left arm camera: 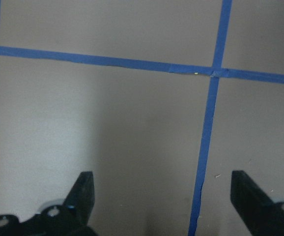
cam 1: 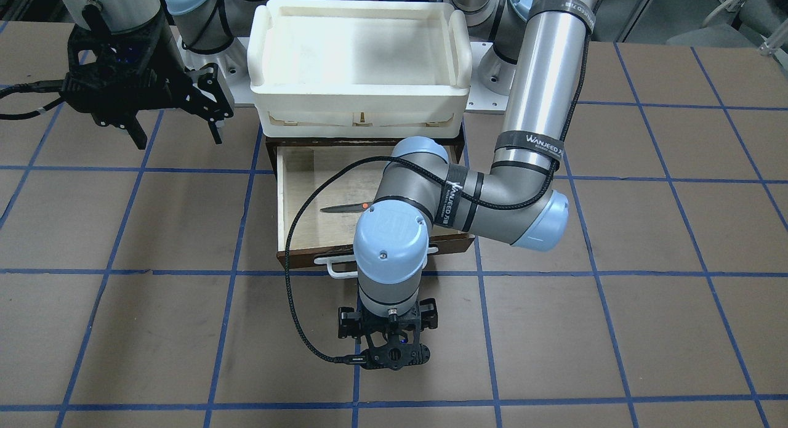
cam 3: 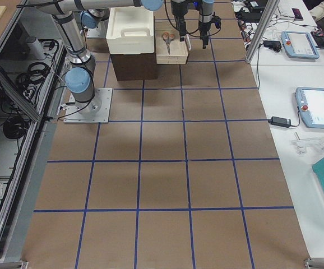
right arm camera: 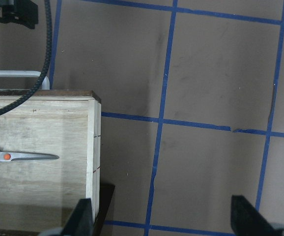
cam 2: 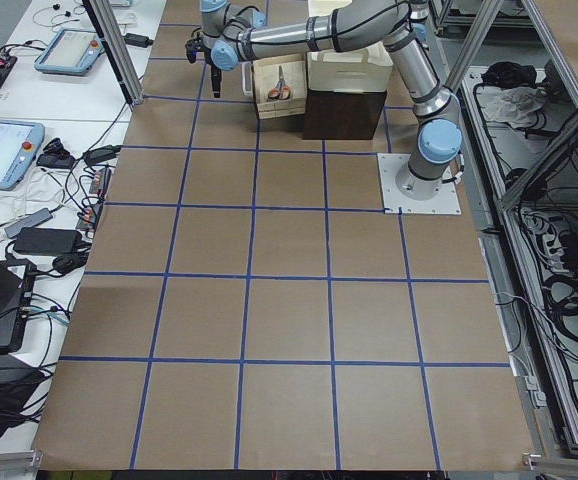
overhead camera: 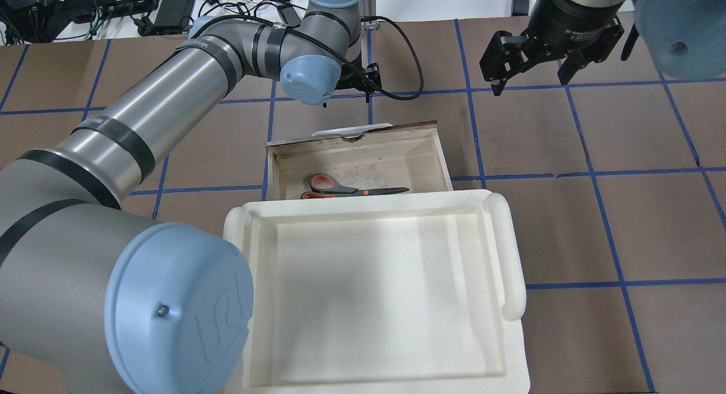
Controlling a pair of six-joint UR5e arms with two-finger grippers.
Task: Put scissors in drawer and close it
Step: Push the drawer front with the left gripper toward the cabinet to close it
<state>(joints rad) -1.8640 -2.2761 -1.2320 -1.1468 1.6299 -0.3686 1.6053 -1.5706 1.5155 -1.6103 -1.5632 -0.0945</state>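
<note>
The scissors [overhead camera: 351,189], with silver blades and orange-lined handles, lie flat inside the open wooden drawer [overhead camera: 385,161]; they also show in the front view [cam 1: 345,209] and the right wrist view [right arm camera: 19,157]. The drawer [cam 1: 308,181] is pulled out, its white bar handle [cam 1: 335,269] facing away from the robot. My left gripper [cam 1: 389,339] hangs just beyond the handle, over the bare table, pointing down, open and empty [left arm camera: 162,191]. My right gripper [overhead camera: 530,71] is open and empty, raised above the table beside the drawer's right side [right arm camera: 161,216].
A large white plastic tray [overhead camera: 510,252] sits on the dark cabinet above the drawer and hides the drawer's back part. The left arm's elbow [cam 1: 418,188] and black cable [cam 1: 295,255] hang over the drawer. Brown table with a blue tape grid [cam 1: 615,329] lies all around.
</note>
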